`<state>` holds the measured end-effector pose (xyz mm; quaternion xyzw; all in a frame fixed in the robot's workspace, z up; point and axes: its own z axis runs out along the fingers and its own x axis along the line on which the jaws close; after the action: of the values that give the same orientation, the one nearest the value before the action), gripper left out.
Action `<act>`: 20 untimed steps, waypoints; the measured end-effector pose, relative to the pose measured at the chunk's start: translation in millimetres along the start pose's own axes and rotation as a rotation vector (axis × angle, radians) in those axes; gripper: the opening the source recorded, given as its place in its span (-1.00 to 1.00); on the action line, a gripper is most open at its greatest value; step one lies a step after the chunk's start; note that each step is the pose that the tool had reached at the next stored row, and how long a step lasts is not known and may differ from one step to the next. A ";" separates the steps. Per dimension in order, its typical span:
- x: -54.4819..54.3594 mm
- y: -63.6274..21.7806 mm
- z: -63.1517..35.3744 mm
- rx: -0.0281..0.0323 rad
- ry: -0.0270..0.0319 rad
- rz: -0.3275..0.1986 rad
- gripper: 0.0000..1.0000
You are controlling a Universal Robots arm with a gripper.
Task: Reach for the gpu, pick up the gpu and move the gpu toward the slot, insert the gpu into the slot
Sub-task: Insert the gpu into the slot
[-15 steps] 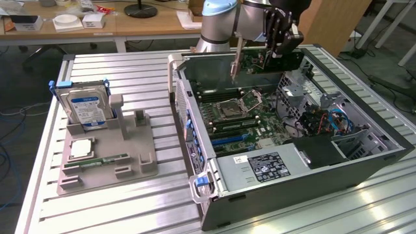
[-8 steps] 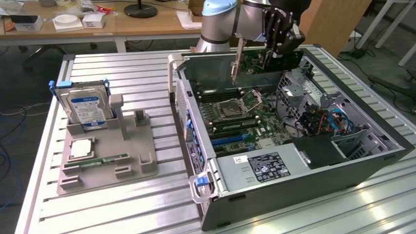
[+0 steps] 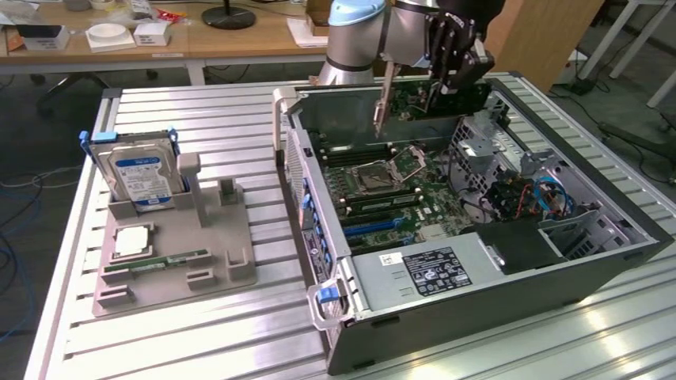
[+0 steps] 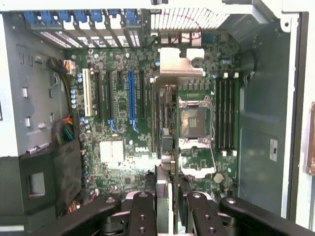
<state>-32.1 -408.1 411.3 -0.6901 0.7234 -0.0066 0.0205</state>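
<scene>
Now the gpu, a thin flat dark circuit card with a bright metal bracket at one end, hangs in the air above the far end of the open black and grey computer case. It is clear of the green motherboard below it. The black jaws are clenched on the card's upper part, grasping it by its two flat faces.

The card stands on edge, faces upright. Its long axis runs roughly level across the case, from the exterior view's left to the exterior view's right. The bracket end points to the exterior view's left, toward the case wall that carries the blue latches, and the bracket hangs down as a narrow strip past the card's lower edge.

From the wrist view the card shows edge-on, a thin line running away from the jaws and ending in the bent metal bracket. There it lies in line between the long blue expansion slot and the open silver processor socket.

Well apart from the case, on the exterior view's left of the slatted aluminium table, stands a grey plastic fixture. It holds an upright silver hard drive with a blue label and a small green memory stick standing on its long edge.
</scene>
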 end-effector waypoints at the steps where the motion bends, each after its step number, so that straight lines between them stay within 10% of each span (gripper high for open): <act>1: 0.0 0.1 1.4 -0.0025 0.0001 0.000 -0.43; 10: 7.5 0.5 16.7 -0.0044 -0.0011 0.000 -0.43; 16: 8.6 1.1 23.4 -0.0056 -0.0268 0.001 -0.43; 20: 8.7 1.2 27.7 -0.0057 -0.0271 0.001 -0.43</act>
<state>-32.6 -416.2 383.3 -0.6898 0.7235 0.0048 0.0283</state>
